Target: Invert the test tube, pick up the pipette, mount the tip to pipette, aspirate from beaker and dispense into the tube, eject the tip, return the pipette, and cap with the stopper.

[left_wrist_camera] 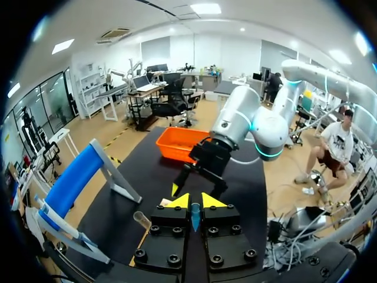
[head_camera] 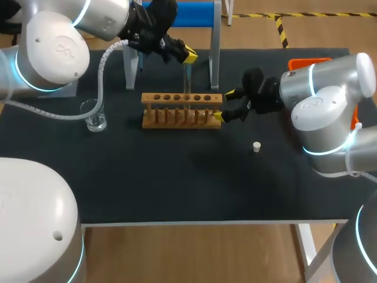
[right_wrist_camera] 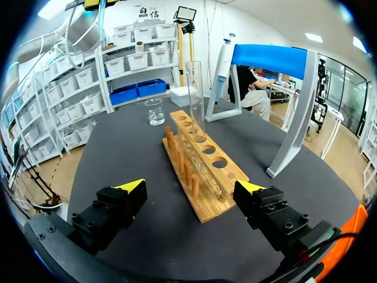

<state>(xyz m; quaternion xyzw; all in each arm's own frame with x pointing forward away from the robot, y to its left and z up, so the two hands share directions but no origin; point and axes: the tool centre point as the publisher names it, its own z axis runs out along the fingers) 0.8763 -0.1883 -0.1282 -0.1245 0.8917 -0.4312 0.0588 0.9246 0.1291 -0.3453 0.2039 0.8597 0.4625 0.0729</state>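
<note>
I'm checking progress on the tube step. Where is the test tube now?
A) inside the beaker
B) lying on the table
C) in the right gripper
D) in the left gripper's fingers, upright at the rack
D: the left gripper is shut on the test tube, upright at the wooden rack.

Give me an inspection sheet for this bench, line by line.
Surface: black table.
Job's things: wooden rack mid-table. Tube upright, lower end at a middle rack hole. Beaker left of the rack. Stopper lying on the table, right of the rack. Pipette hanging on the blue stand behind the rack. Orange tray at the right edge, contents hidden.
Clutter: nothing seen.
Grippers: left gripper above the rack, beside the tube's top. Right gripper open at the rack's right end, contact unclear.
Cables: grey hose drooping near the beaker.
Surroundings: shelves with bins, people seated nearby, yellow-black tape on the floor.
</note>
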